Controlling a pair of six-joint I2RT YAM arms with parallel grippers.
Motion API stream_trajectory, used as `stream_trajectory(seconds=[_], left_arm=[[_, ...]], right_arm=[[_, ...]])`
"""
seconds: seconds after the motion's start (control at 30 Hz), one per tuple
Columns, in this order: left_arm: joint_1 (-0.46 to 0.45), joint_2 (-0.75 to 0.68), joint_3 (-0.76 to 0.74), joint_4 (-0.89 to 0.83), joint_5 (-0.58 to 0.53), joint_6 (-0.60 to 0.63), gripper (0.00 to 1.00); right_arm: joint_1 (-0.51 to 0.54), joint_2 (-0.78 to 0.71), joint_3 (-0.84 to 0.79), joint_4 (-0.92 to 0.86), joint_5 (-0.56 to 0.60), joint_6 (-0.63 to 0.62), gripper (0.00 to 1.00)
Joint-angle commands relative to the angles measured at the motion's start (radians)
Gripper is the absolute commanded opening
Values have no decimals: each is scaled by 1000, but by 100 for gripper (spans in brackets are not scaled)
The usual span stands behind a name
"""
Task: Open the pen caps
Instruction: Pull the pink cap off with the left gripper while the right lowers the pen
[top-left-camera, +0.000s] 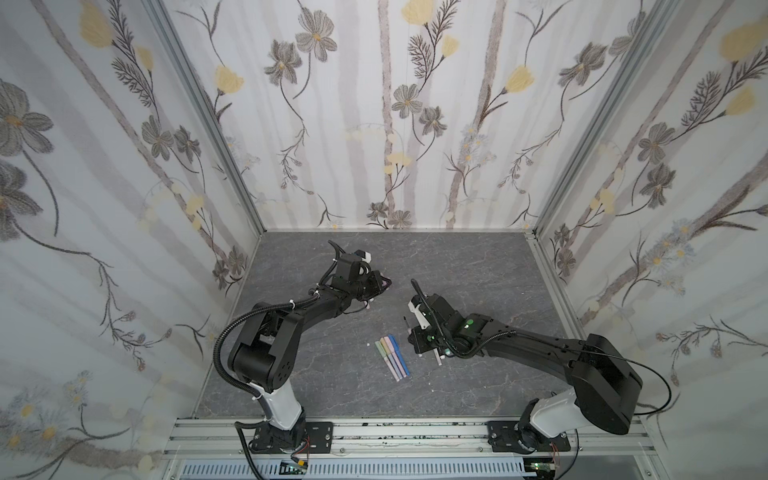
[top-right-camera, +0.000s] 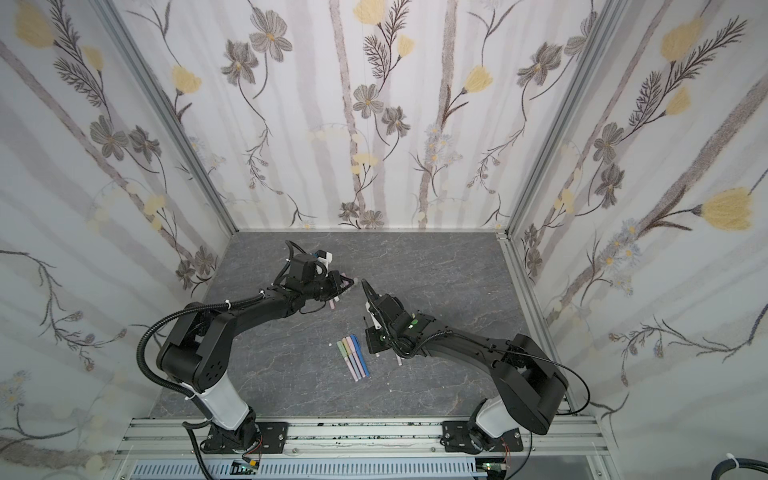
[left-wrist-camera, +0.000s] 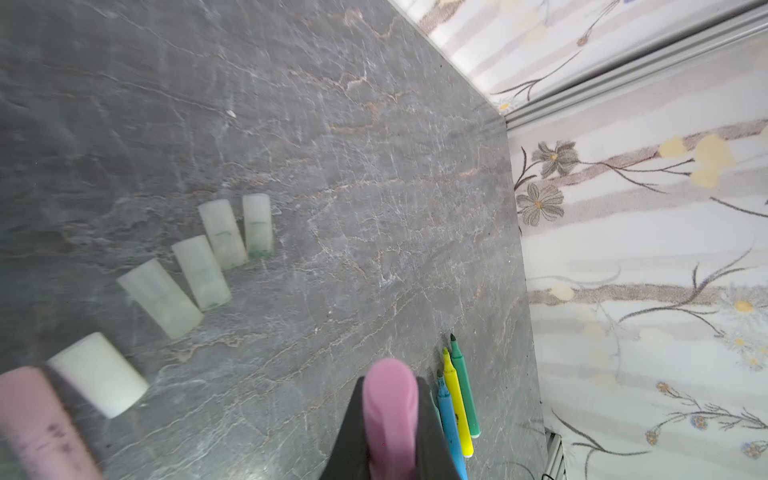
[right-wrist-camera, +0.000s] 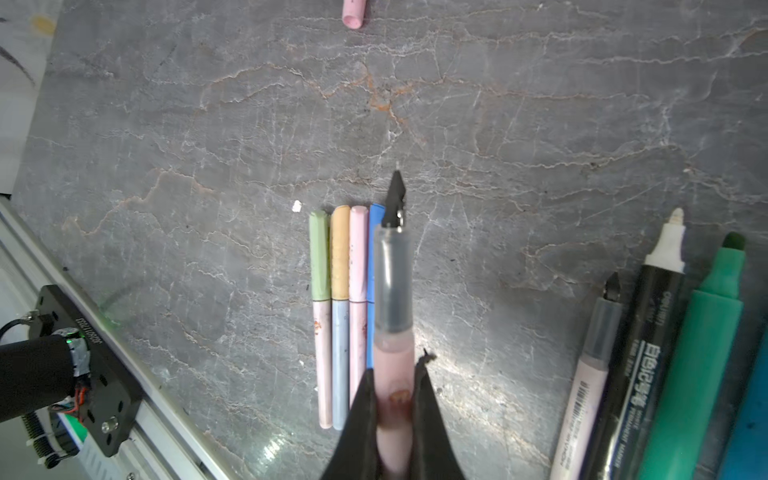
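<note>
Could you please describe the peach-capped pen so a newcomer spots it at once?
Near the middle of the grey table, four capped pens lie side by side. The peach-capped pen is second from the green-capped end, the only peach cap, on a pale blue barrel.

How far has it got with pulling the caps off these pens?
Done: four translucent caps, a white cap and a pink cap lie loose, and bare-tipped markers lie aside. In hand: the left gripper holds a pink cap, the right gripper an uncapped pink pen. Left: four capped pens in a row.
</note>
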Motion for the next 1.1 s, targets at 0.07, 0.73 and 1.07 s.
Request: stream_trajectory(seconds=[0.07, 0.73, 1.07], left_arm=[[77, -94, -78, -11, 25, 33, 0], [257, -294, -349, -90, 70, 128, 0], [260, -259, -336, -87, 96, 134, 0]], right_arm=[[6, 24, -10, -58, 93, 19, 0], [33, 158, 24, -161, 240, 58, 6], [49, 194, 34, -186, 272, 71, 14]])
